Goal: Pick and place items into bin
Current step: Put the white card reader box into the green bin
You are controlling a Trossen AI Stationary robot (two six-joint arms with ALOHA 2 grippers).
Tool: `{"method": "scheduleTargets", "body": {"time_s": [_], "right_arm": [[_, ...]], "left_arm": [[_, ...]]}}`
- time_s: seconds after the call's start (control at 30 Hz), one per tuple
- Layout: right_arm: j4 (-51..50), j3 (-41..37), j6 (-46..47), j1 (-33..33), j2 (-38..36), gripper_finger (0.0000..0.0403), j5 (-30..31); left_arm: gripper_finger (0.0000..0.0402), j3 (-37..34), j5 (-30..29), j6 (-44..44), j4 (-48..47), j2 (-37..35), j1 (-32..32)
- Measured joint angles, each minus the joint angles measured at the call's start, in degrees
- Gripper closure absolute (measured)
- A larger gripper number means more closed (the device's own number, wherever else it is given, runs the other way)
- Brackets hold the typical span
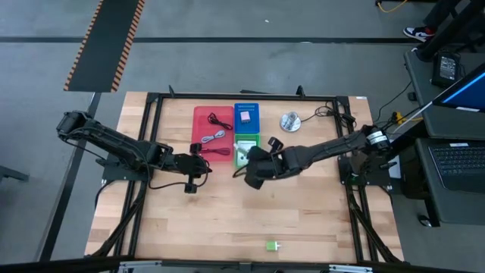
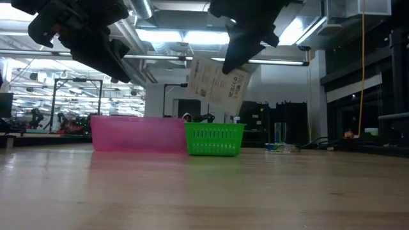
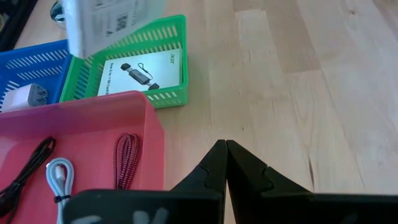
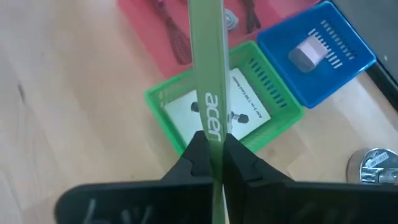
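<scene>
My right gripper (image 4: 211,155) is shut on a white card with black marks and a green "acer" edge (image 4: 209,93), held in the air above the green bin (image 1: 248,149). In the low view the card (image 2: 217,83) hangs tilted over that bin (image 2: 214,138). A second white card (image 3: 143,73) lies flat inside the green bin. My left gripper (image 3: 225,152) is shut and holds nothing; it hovers at the pink bin's near edge (image 1: 203,161). Black, grey-blue and dark red cables (image 3: 124,158) lie in the pink bin. A small green block (image 1: 271,246) lies near the table's near edge. My right gripper pinches the card between its two fingers at one end of its thin green edge (image 4: 211,146). The card runs on past the fingertips, edge-on to the wrist camera. It is lifted clear and hangs tilted below the gripper (image 2: 241,45), above the green bin.
The pink bin (image 1: 212,129), the green bin and a blue bin (image 1: 247,117) holding a small white thing stand together at the table's far middle. A round silver disc (image 1: 289,121) lies to their right. Bare wood stretches across the near half of the table.
</scene>
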Motion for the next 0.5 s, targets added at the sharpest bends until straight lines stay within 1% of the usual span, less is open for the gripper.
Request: {"method": "scheduleTargets", "body": {"time_s": [0.1,0.23,0.4,0.5], "right_arm": [[0.61,0.00,3.19,-1.16,0.00,0.0403,-0.50],[2.55,0.00,8.20,-3.52,0.04,0.0403,-6.31],[6.56,0.02,9.62,-6.22,0.04,0.0403,-11.45],[6.89,0.02,11.67,-7.92,0.04,0.0403,-14.99]], "left_arm": [[0.0398,0.00,0.00,0.01,0.00,0.00,0.00],[0.0398,0.00,0.00,-0.07,-0.01,0.00,0.00],[0.0398,0.00,0.25,-0.16,0.00,0.00,0.00],[0.0398,0.00,0.33,-0.18,-0.02,0.00,0.00]]}}
